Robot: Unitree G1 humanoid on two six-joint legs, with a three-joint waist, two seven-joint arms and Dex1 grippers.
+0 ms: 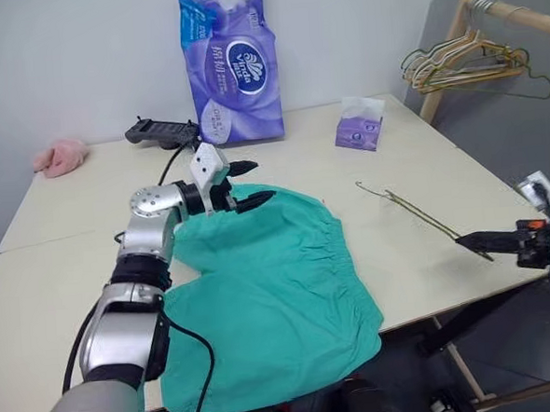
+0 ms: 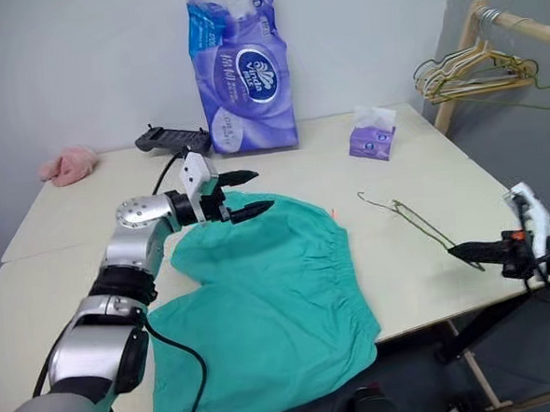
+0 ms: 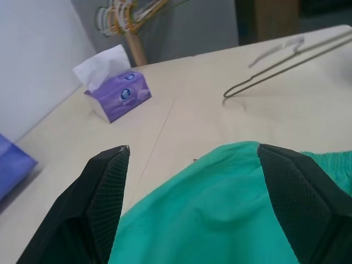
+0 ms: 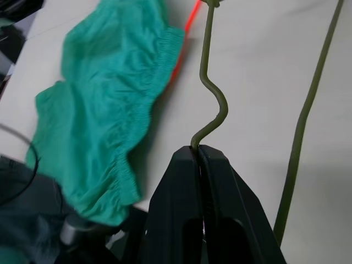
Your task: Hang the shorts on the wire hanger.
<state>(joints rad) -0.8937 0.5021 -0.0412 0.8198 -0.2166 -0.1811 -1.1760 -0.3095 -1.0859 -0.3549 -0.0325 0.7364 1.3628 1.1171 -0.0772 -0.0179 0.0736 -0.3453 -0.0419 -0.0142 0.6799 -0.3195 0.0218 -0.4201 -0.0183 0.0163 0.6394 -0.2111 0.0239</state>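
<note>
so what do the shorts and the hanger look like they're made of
The shorts: thin matte teal woven cloth, probably cotton or a blend; it lies limp and creased, with a gathered elastic waistband. The wire hanger: thin bent metal wire with a dull olive-grey, likely painted, finish; it keeps its kinked shape in the right claw.

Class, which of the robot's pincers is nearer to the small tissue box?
Left. The left pincer hovers over the shorts, closer to the tissue box; the right pincer grips the wire hanger near the table's edge.

shorts (image 1: 271,300): matt teal cloth | wire hanger (image 1: 415,211): thin metal | table (image 1: 421,150): smooth, matt
</note>
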